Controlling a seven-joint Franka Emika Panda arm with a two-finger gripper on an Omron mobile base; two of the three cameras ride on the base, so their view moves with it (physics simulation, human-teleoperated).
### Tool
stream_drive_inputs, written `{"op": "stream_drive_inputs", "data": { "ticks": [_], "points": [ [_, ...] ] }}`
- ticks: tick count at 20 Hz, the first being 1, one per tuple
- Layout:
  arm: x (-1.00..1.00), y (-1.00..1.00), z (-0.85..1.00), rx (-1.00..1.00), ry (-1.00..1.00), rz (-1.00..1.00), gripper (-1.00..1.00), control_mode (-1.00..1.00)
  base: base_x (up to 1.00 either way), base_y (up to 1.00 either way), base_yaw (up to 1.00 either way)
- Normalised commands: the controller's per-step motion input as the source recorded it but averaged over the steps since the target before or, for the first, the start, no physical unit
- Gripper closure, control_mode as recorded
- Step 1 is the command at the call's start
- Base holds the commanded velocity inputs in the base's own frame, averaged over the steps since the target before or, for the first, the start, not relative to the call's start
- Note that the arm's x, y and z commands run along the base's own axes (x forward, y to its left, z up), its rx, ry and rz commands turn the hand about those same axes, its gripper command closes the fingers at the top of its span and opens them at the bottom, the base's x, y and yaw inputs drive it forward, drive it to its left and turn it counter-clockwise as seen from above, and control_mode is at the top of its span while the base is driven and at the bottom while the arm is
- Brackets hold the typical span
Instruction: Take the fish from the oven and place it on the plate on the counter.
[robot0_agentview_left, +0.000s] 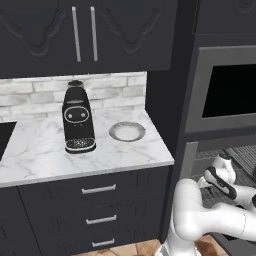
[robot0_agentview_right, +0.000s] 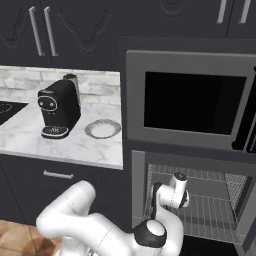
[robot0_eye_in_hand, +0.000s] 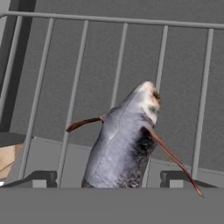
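Fish (robot0_eye_in_hand: 124, 146) on oven (robot0_agentview_right: 200, 200) rack, between spread fingers (robot0_eye_in_hand: 41, 178), not gripped. Next: pinch, lift out, carry to plate (robot0_agentview_left: 127, 131).

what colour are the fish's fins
Reddish brown, clearest in the hand view on the fish.

Arm (robot0_agentview_left: 200, 215): glossy white rounded shells, fat tube links w/ bulbous elbows. Dark grey/black bands at joints, round dark cap w/ pale centre on one joint. Fingers (robot0_eye_in_hand: 41, 178): small, dark, blocky tips.
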Motion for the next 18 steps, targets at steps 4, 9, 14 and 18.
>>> {"op": "stream_drive_inputs", "data": {
  "ticks": [4,9,14,18],
  "points": [
    [0.0,0.0,-0.24,0.03,0.0,0.0,-1.0,-1.0,0.0,0.0,0.0],
    [0.0,0.0,-0.27,0.03,0.0,0.0,1.0,-1.0,0.0,0.0,0.0],
    [0.0,0.0,-0.19,0.02,0.0,0.0,1.0,-1.0,0.0,0.0,0.0],
    [0.0,0.0,-0.12,0.01,0.0,0.0,1.0,-1.0,0.0,0.0,0.0]
  ]
}}
